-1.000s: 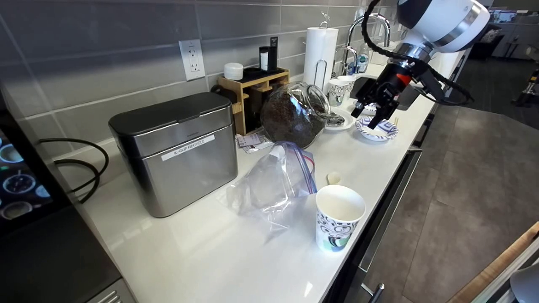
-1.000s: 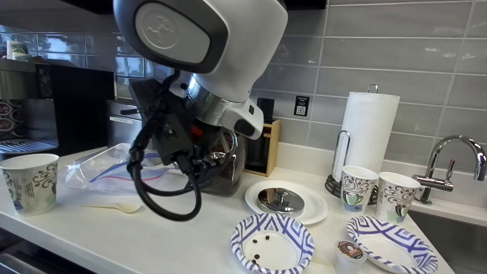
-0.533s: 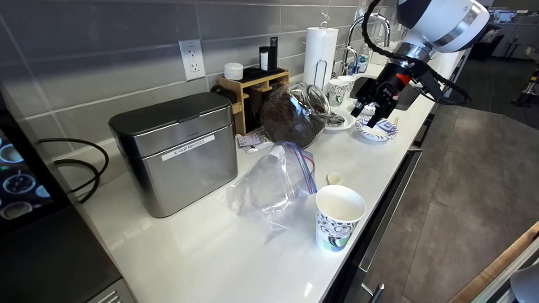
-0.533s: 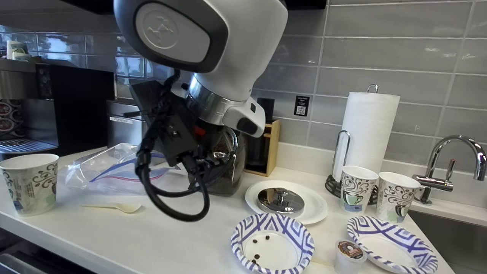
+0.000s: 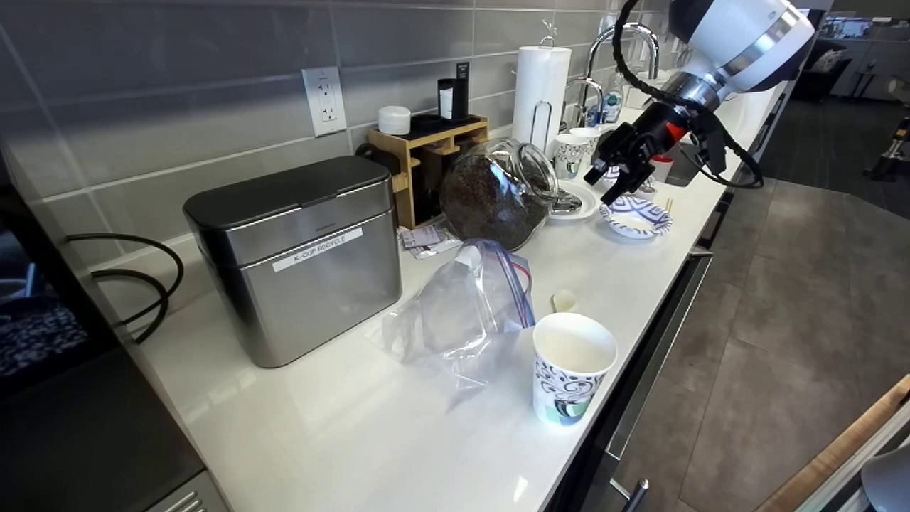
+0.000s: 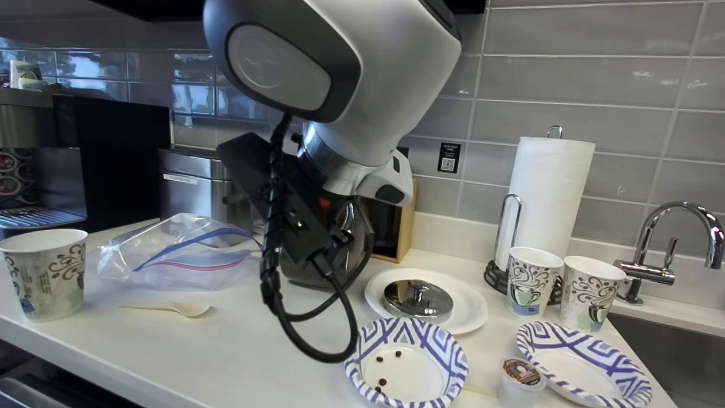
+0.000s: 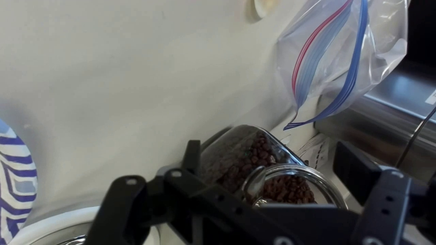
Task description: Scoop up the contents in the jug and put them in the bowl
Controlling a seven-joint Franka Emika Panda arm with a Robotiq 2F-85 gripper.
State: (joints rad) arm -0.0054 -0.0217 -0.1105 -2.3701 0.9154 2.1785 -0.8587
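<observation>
The jug is a glossy glass jar of dark brown coffee beans (image 5: 490,199), tilted with its round mouth facing sideways. It shows in the wrist view (image 7: 238,156) and partly behind the arm in an exterior view (image 6: 303,276). The white bowl with blue pattern (image 6: 447,351) holds several loose beans; it also shows here (image 5: 635,217) and at the wrist view's left edge (image 7: 17,180). My gripper (image 5: 601,188) is open and empty above the counter near the jar's mouth. In the wrist view its fingers (image 7: 272,160) frame the jar. A pale spoon (image 6: 190,309) lies on the counter.
A clear zip bag (image 5: 469,306) and paper cup (image 5: 572,370) stand near the spoon. A plate with metal lid (image 6: 419,300) sits between jar and bowl. Another patterned bowl (image 6: 583,362), a pod (image 6: 521,379), two cups and a paper towel roll (image 6: 549,198) are beyond. A metal bin (image 5: 320,263) stands by the wall.
The arm and gripper have shifted: slightly left and up in an exterior view, right and a little down where the arm is seen close. The gripper stays open. The jar, bowl and spoon have not moved.
</observation>
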